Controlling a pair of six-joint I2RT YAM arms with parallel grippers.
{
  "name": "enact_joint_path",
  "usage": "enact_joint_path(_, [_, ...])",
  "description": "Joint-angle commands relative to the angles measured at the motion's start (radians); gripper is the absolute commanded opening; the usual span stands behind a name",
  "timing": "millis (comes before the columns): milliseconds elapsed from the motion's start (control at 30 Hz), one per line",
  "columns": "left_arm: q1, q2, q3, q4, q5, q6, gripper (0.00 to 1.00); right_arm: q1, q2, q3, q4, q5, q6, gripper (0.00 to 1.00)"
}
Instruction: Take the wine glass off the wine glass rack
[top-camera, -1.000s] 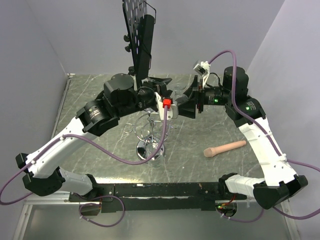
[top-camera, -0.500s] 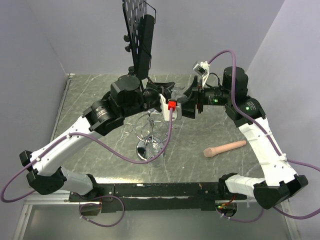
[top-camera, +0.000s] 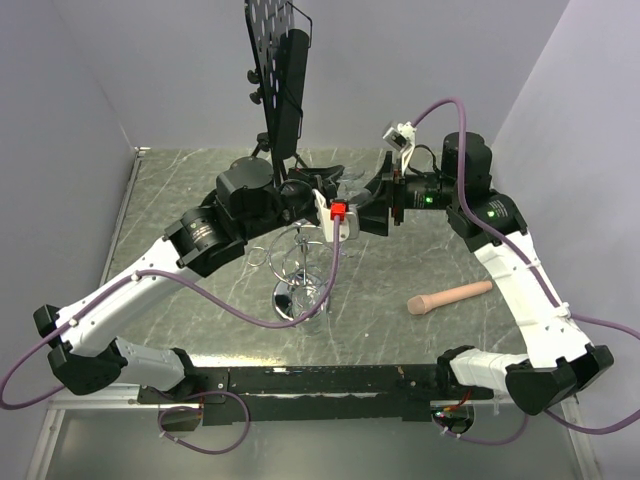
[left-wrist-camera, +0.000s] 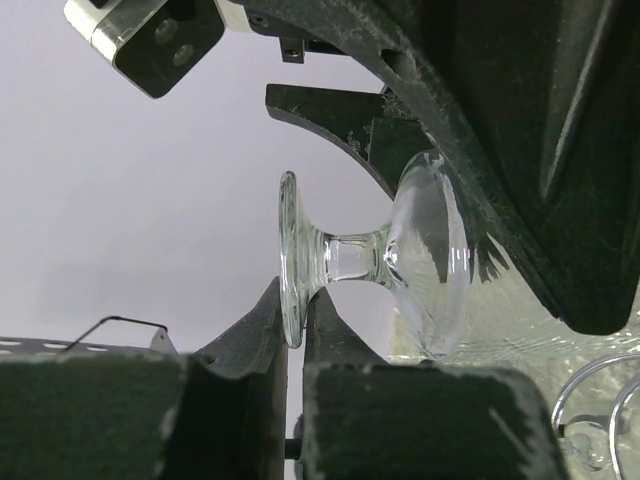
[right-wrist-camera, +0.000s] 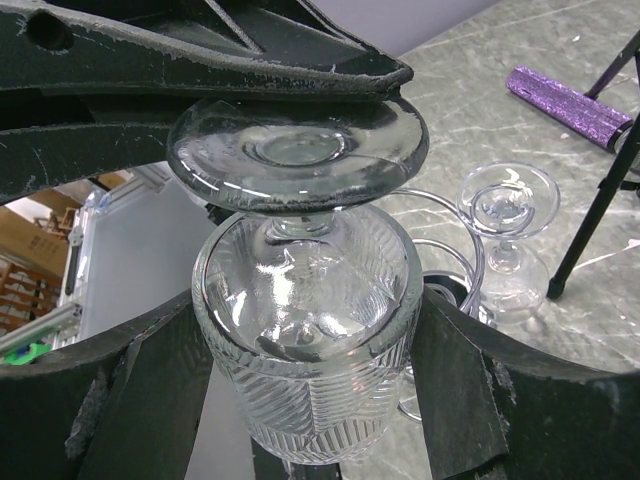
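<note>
A ribbed clear wine glass (right-wrist-camera: 300, 300) is held in the air between both grippers, above the chrome wine glass rack (top-camera: 290, 262). My left gripper (left-wrist-camera: 297, 305) is shut on the rim of the glass's round foot (left-wrist-camera: 289, 250). On either side of the bowl (left-wrist-camera: 430, 255) are the fingers of my right gripper (right-wrist-camera: 310, 322), which press against it. The glass is upside down with its short stem upright. A second wine glass (right-wrist-camera: 505, 225) hangs foot-up in the rack's wire loops (right-wrist-camera: 450, 215).
A black perforated music stand (top-camera: 278, 60) on a tripod rises behind the arms; one leg (right-wrist-camera: 600, 200) crosses the right wrist view. A wooden pestle-like stick (top-camera: 450, 297) lies right of the rack's round base (top-camera: 297, 300). A purple roll (right-wrist-camera: 565, 100) lies farther off.
My left gripper has closed on the glass's foot, and the left arm has shifted slightly. The right gripper has kept its hold on the bowl.
</note>
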Motion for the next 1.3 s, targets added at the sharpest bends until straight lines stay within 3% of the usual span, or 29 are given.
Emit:
enact_joint_path(0, [-0.015,-0.007,-0.012,0.078,0.025,-0.072,0.01,0.013,-0.002,0.03,0.103,-0.028,0.073,0.23])
enact_joint_path(367, [-0.015,-0.017,-0.029,0.041,0.02,-0.242,0.01,0.014,0.031,0.044,0.045,-0.063,0.073,0.29])
enact_joint_path(600, [0.009,-0.013,-0.021,0.006,0.043,-0.348,0.01,0.016,0.012,0.03,0.057,-0.035,0.084,0.47])
enact_joint_path(867, [0.046,0.029,0.026,-0.03,0.074,-0.419,0.01,0.014,0.003,0.018,0.061,-0.031,0.081,0.54])
enact_joint_path(1100, [0.055,0.035,0.023,-0.045,0.094,-0.463,0.01,0.014,0.003,0.013,0.075,-0.023,0.081,0.73])
enact_joint_path(1233, [0.084,0.052,0.043,-0.074,0.112,-0.522,0.01,0.014,0.006,0.022,0.074,0.006,0.086,0.9])
enact_joint_path(1267, [0.092,0.055,0.046,-0.077,0.12,-0.534,0.01,0.014,0.006,0.025,0.077,0.011,0.087,1.0])
